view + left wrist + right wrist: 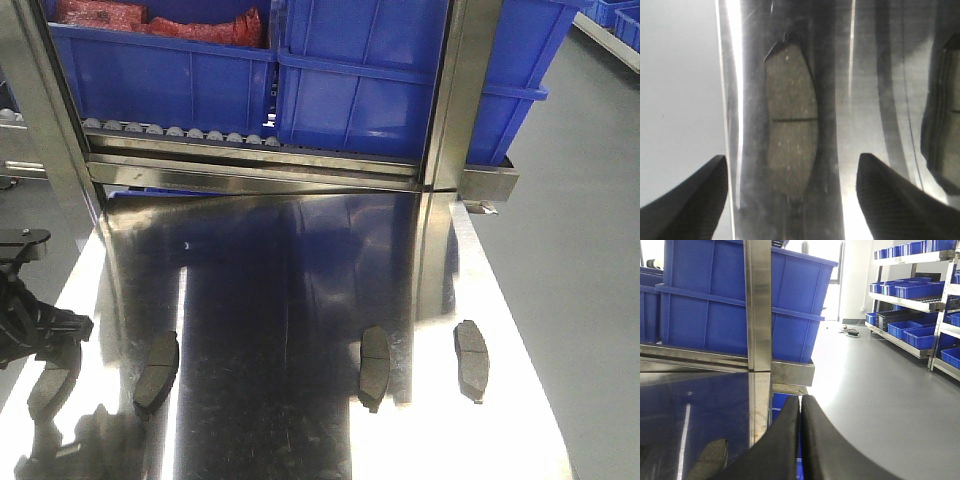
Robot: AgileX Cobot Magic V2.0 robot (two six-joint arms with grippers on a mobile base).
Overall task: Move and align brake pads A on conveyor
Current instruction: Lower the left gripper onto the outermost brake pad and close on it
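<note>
Polished steel table fills the work area, mirror-bright and reflecting the blue above it. Behind it stands a steel rack loaded with large blue bins; one bin at upper left holds red packets. More blue bins sit on shelving across the grey floor. All four brake pads A lie flat on the steel table in a loose row across its near part, long axes running roughly front to back. Leftmost pad is close to the table's left edge. Second pad is near it on the right. Third pad is well apart past mid-table. Fourth pad is just right of the third. Left gripper hangs over the leftmost pad with jaws spread wide. Its black fingers flank the pad on either side and are clear of it, centre groove in plain sight. Contact with the table: cannot tell. Right gripper is off the table's right side, its fingers pressed together with nothing between them.
</note>
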